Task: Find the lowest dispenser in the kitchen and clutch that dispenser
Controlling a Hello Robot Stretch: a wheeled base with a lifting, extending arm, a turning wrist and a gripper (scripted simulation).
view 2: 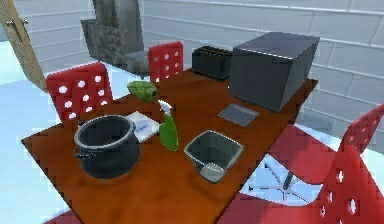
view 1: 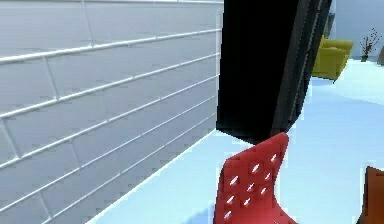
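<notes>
On the reddish-brown wooden table (view 2: 266,136) in the arm side view, you have the green spray-bottle dispenser (view 2: 168,128) standing upright near the middle. A black round metal pot (view 2: 105,147) sits at its 8 o'clock and a grey square plastic tub (view 2: 213,152) at its 4 o'clock. You cannot tell the gripper's state.

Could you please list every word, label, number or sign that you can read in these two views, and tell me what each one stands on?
No text can be read in either view.
The green spray bottle bears no legible label.
The dark grey box and the black toaster have plain faces.
The flat white item beside the black pot is too small to tell any print.
</notes>
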